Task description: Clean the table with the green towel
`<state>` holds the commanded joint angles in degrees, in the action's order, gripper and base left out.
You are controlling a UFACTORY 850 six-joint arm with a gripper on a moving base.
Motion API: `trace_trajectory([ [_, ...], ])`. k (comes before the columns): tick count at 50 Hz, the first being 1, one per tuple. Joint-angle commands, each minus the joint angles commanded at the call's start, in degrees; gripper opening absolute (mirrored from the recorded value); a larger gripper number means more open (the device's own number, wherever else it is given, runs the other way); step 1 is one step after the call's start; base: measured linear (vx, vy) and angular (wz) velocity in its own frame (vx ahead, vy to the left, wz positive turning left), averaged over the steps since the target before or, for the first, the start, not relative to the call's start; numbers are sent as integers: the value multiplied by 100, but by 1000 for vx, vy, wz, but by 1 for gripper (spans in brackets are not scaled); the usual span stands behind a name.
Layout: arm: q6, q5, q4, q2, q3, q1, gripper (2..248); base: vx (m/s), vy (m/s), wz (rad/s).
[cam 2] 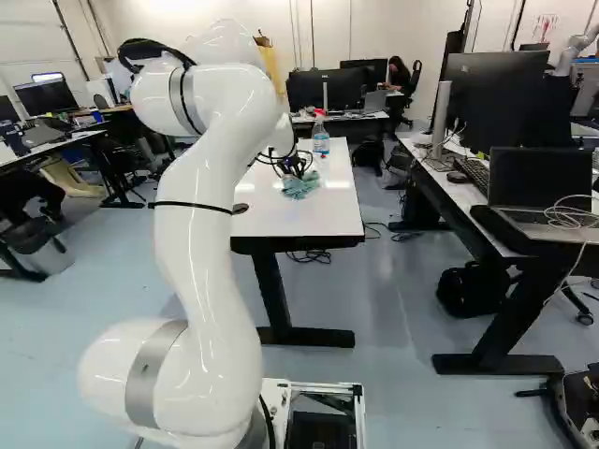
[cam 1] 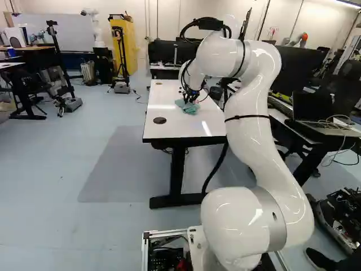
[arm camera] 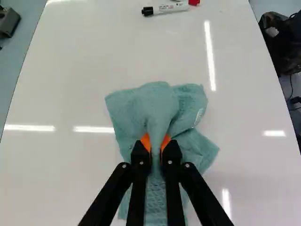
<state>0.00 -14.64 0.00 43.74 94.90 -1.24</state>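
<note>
Three patches of print or labelling can be made out. Dark print is seen along the white barrel of a marker (arm camera: 171,7), a label is seen on a clear bottle (cam 2: 321,142), and a small pale mark is shown on one fold of the green towel (arm camera: 157,106).

One towel, one bottle and one black-capped marker are counted on the white desk (cam 1: 186,130). A red piece (arm camera: 194,2) is seen at the marker's other end; whether it belongs to that marker cannot be told. Two dark round desk inserts (cam 1: 159,120) are shown by the left long edge, one toward the near corner, one close to the far corner. The bottle, topped in red and white, is stood upright near the far edge.

The towel is laid on the desk about midway between the two long edges, well apart from the near edge and from every corner. It is teal-green, textured and crumpled: a ridge is drawn up in its middle, and loose folds and pointed corners are spread out around it. That ridge is pinched by the gripper (cam 1: 189,99) between its orange pads (arm camera: 146,141), which are pressed against the cloth from two sides. The marker is placed ahead of the towel, apart from it.
</note>
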Motion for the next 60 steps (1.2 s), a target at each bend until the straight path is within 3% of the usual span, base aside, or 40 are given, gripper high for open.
trace_trajectory([
  [10,0,0,0,160,233,112,43,0,0,0],
  [38,0,0,0,180,262,495,43,0,0,0],
  [60,0,0,0,-226,-325,690,43,0,0,0],
])
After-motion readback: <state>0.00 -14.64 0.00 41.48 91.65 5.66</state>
